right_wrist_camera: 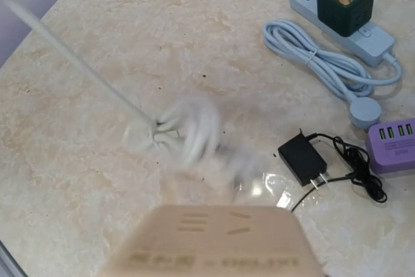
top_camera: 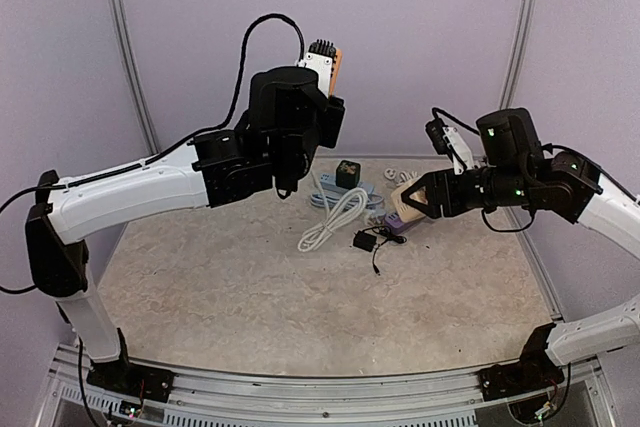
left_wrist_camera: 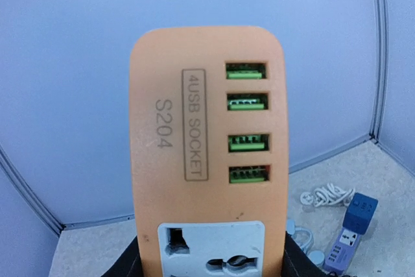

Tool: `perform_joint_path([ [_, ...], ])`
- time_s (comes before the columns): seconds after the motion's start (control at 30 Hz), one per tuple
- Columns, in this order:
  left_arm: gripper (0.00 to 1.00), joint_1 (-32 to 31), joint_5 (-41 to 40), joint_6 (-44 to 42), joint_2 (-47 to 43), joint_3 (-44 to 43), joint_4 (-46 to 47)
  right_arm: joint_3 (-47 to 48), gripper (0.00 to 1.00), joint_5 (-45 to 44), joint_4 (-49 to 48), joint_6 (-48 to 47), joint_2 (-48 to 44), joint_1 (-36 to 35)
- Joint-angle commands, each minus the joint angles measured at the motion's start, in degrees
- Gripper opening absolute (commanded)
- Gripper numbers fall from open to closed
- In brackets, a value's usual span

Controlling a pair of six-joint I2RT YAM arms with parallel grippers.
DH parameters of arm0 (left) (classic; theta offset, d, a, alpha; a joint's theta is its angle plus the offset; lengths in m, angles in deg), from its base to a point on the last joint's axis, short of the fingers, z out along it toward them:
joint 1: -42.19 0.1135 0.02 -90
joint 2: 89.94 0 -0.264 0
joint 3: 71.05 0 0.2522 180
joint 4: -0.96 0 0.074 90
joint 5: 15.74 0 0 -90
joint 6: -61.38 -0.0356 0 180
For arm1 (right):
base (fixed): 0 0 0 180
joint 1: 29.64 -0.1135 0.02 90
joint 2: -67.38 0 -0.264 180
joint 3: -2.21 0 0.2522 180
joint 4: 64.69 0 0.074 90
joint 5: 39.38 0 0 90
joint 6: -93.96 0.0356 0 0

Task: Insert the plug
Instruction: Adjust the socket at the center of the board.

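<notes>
— What's hard to read?
— The right wrist view. The white coil [right_wrist_camera: 188, 131] is smeared, and the beige block [right_wrist_camera: 214, 241] at the bottom edge is blurred and cut off. No fingers show there.
— So the right gripper [top_camera: 412, 197]?
— Only the top view shows it: pinched on that block, above the table [top_camera: 250, 287], near the purple hub [right_wrist_camera: 392, 144].
— The left?
— The left gripper [left_wrist_camera: 211, 267] clamps the orange socket [left_wrist_camera: 194, 128] at its lower end, raised high. Its wrist view shows four green ports [left_wrist_camera: 246, 103]; from above, just an orange edge.
— The plug?
— A black adapter [right_wrist_camera: 301, 159], prongs out, lies loose on the table. Whether the block has prongs, I can't tell.
</notes>
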Motion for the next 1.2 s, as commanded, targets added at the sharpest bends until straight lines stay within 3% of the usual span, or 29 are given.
perform_joint_path([
  [0.0, 0.0, -1.88, -18.16, -16.37, 0.53, -7.19, 23.78, 0.59, 0.0, 0.12, -1.5, -0.64, -0.35, 0.5],
  [0.13, 0.0, -2.16, -30.21, -26.33, 2.03, -4.39, 44.39, 1.48, 0.0, -0.84, -1.22, -0.64, -0.59, 0.49],
  [0.23, 0.0, -3.71, -32.62, -32.77, 2.23, 2.49, 61.63, 2.17, 0.0, -1.19, -0.74, -0.76, -0.79, 0.52],
  [0.43, 0.0, -7.02, -32.61, -34.17, 6.31, 2.5, 65.98, 1.87, 0.0, -0.64, -1.2, -0.45, 0.09, 0.51],
  [0.6, 0.0, -7.5, -32.54, -42.9, 13.38, -3.48, 74.9, 1.1, 0.0, -1.17, -1.4, -0.33, -0.3, 0.44],
  [0.7, 0.0, -7.78, -32.53, -49.39, 18.51, -8.84, 85.45, 1.71, 0.0, -2.07, -0.93, -0.53, -0.65, 0.54],
  [0.83, 0.0, -8.87, -32.62, -44.72, 21.04, -7.91, 86.36, 3.58, 0.0, -3.57, 0.72, -1.12, 0.3, 0.55],
  [1.03, 0.0, -11.47, -32.63, -32.49, 20.14, 10.17, 86.41, 3.35, 0.0, -3.71, 0.94, -0.83, -0.15, 0.52],
  [1.17, 0.0, -12.04, -32.66, -28.84, 24.1, 16.31, 86.52, 1.52, 0.0, -4.72, 0.45, -0.58, -0.67, 0.51],
])
